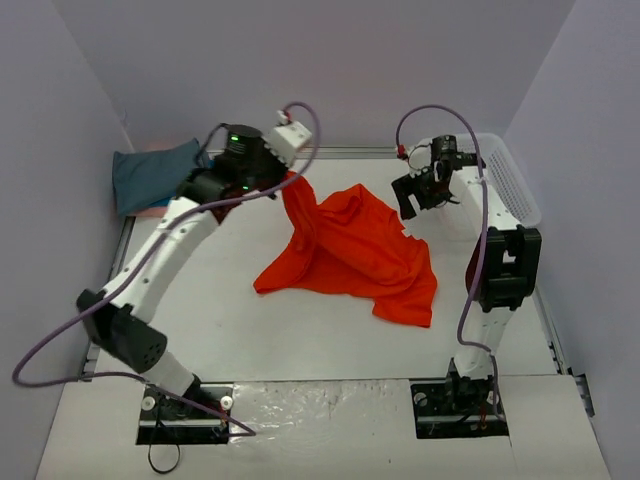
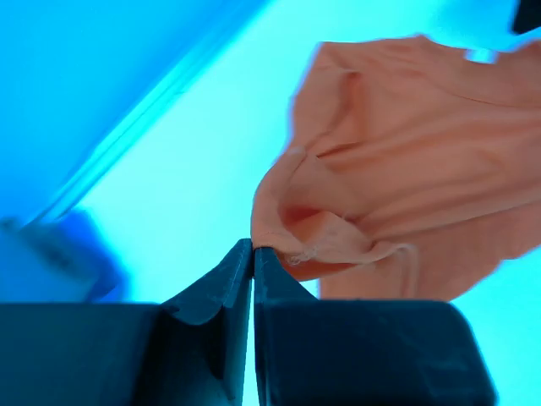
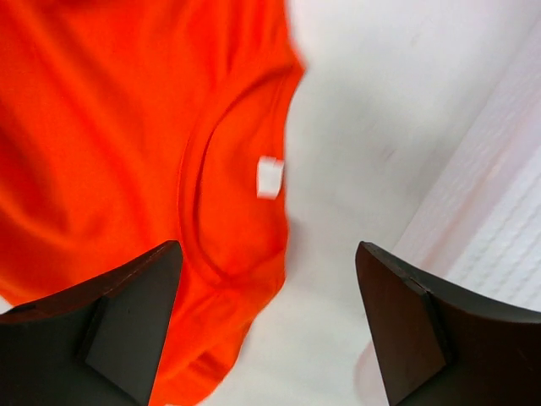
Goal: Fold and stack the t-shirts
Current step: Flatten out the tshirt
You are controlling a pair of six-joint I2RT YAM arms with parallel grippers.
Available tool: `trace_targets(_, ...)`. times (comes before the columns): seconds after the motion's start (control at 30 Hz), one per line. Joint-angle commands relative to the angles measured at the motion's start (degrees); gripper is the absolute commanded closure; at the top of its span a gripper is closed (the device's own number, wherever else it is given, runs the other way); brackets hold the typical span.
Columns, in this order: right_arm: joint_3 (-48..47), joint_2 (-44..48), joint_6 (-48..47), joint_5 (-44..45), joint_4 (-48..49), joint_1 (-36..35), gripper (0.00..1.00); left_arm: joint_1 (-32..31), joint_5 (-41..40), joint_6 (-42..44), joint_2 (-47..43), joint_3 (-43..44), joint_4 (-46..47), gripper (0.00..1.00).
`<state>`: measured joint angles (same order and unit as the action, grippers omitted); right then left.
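The bright orange t-shirt (image 1: 350, 250) lies crumpled in the middle of the table, with one corner pulled up towards the back left. My left gripper (image 1: 290, 180) is shut on that raised corner. In the left wrist view the closed tips of the left gripper (image 2: 253, 247) pinch the hem of the orange t-shirt (image 2: 406, 152). My right gripper (image 1: 425, 195) hovers open over the shirt's right edge. In its own view the right gripper (image 3: 266, 247) stands wide above the collar and white label (image 3: 269, 178) of the orange t-shirt (image 3: 110, 127), touching nothing. A folded dark teal t-shirt (image 1: 150, 175) rests at the back left on something pink (image 1: 150, 210).
A white mesh basket (image 1: 510, 175) stands at the back right beside the right arm, and its wall (image 3: 507, 211) shows in the right wrist view. Grey walls close in the table on three sides.
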<state>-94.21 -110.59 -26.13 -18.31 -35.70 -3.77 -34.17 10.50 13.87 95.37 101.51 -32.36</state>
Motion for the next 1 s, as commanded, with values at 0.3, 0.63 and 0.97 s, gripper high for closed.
trace_targets(0.3, -33.5, -29.9, 7.8, -4.6, 0.7, -2.5, 0.19, 16.2, -1.5, 6.6, -16.5, -23.5, -4.0, 0.98)
trace_targets(0.63, -41.5, -36.5, 7.3, -2.0, 1.2, -7.7, 0.14, 18.0, -0.4, 5.7, -16.8, -25.9, -4.0, 0.98)
trace_targets(0.97, -46.2, -42.1, 9.9, 5.5, 4.0, -10.0, 0.19, 19.4, 0.2, 5.6, -17.9, -27.6, -3.2, 0.98)
